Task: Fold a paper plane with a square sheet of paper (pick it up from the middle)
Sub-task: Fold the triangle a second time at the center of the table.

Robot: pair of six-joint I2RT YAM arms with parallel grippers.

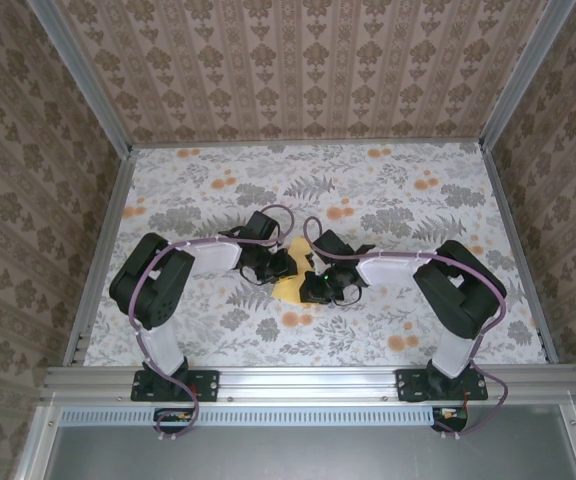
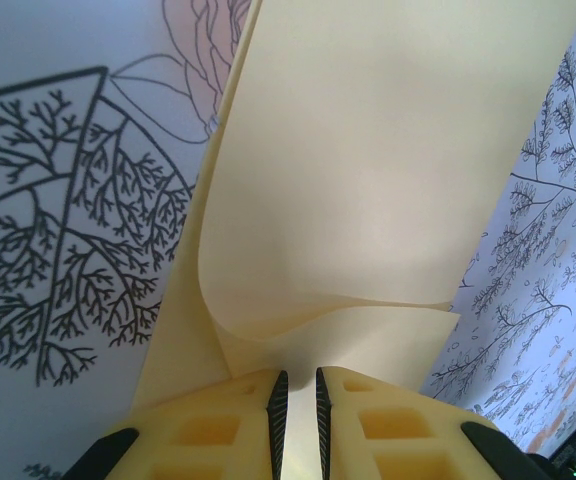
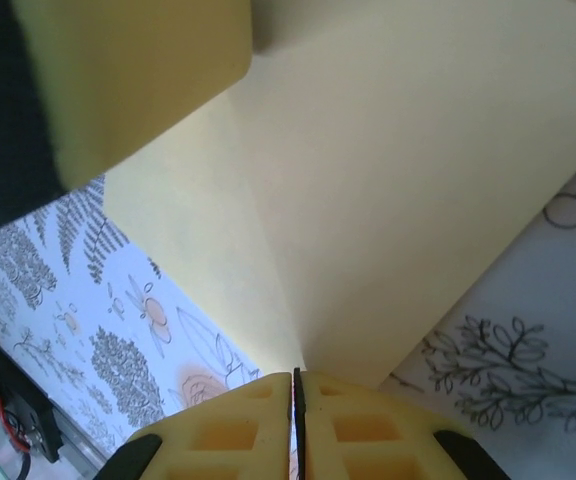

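Top view. Both arms bend inward and meet at the middle of the tabletop, which carries a grey leaf print with orange flower blotches. The left pincer and the right pincer sit just beside each other. The sheet of paper lies between and partly under them. We see one pale-yellow patch just below the centre of the frame and a smaller one above it, between the two wrists. The arms hide the rest of the sheet, so we cannot tell its outline from here.

Left wrist view. The yellow fingers stand at the bottom edge with only a narrow slit between them. The sheet fills the middle and upper right of the frame. Near the fingers it curls over in a soft loop, and the lower layer runs down into the slit. We read this as the left pincer part open at the sheet, not yet gripping it. Printed tabletop shows at the left and at the far right.

Right wrist view. The fingers at the bottom edge are almost touching, and the gap is a thin dark line. A faint crease in the sheet runs from the upper middle straight down into that line. We read this as the right pincer slightly open at the sheet, not yet closed on it. A yellow block on a dark body sits in the upper left corner and overlaps the sheet; we cannot tell whether it touches. Tabletop print shows at the lower left and lower right.
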